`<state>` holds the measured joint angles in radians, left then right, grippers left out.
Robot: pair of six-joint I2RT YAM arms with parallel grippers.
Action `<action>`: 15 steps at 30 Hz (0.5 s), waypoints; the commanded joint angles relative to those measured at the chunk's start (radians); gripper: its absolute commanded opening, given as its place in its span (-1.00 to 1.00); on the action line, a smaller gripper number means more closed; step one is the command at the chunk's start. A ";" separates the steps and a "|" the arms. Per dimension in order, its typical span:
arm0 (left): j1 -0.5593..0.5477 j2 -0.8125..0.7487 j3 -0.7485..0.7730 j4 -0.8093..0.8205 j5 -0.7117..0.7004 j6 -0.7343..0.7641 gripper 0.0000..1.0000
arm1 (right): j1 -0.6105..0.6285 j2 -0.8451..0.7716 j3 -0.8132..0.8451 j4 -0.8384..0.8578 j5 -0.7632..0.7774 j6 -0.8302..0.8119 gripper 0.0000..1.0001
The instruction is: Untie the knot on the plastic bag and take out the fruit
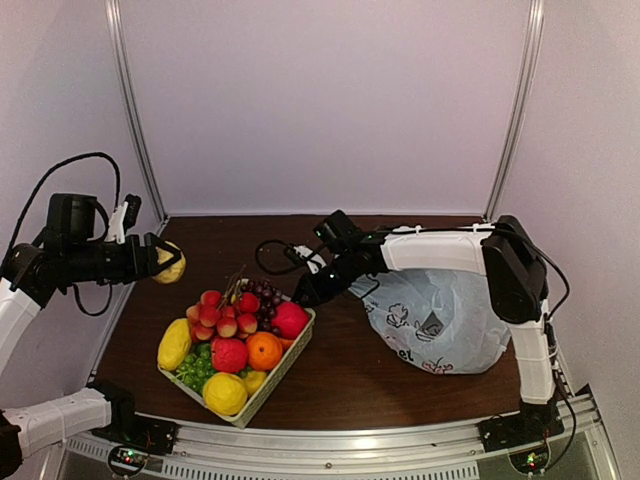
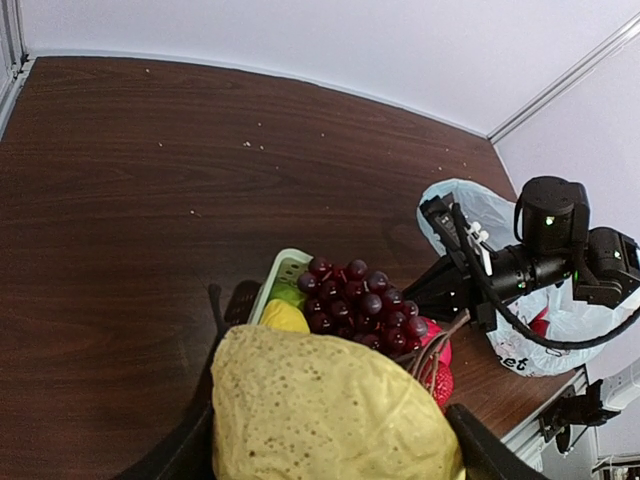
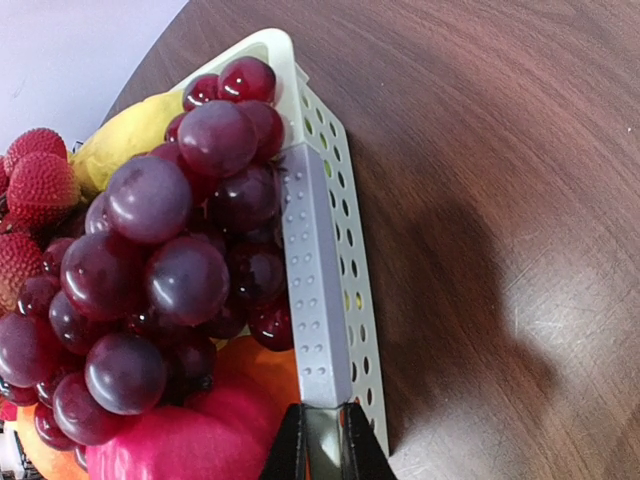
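**Fruit-removal step: lumpy yellow fruit (image 2: 330,410) held out of the bag.**
The left gripper (image 1: 163,262) clamps the fruit above the table (image 1: 345,390), left of the basket (image 1: 290,365). The plastic bag (image 1: 450,315) slumps to the basket's right. The right gripper (image 3: 325,440) pinches the basket's rim. The next move probably calls for lowering the fruit into a free gap, then releasing.

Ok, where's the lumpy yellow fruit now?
The fruit is in the left pincer, held above the table's left side in the top view, up-left of the basket.
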<state>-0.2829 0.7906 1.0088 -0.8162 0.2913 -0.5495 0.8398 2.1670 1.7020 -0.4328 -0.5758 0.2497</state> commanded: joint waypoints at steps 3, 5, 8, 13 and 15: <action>-0.002 -0.004 0.035 0.011 -0.008 0.002 0.27 | -0.011 -0.094 -0.079 0.002 0.184 0.023 -1.00; -0.002 -0.001 0.038 0.011 -0.008 0.003 0.27 | -0.012 -0.119 -0.100 0.009 0.214 0.027 -1.00; -0.002 0.002 0.040 0.009 -0.009 0.006 0.27 | -0.015 -0.155 -0.139 0.025 0.261 0.042 -1.00; -0.002 0.005 0.042 0.010 -0.011 0.013 0.27 | -0.032 -0.218 -0.219 0.066 0.363 0.110 -1.00; -0.002 0.007 0.043 0.011 -0.015 0.016 0.27 | -0.042 -0.247 -0.270 0.100 0.396 0.153 -1.00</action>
<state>-0.2829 0.7929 1.0245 -0.8204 0.2905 -0.5488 0.8349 1.9968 1.4990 -0.3923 -0.3416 0.3058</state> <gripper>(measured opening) 0.727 0.071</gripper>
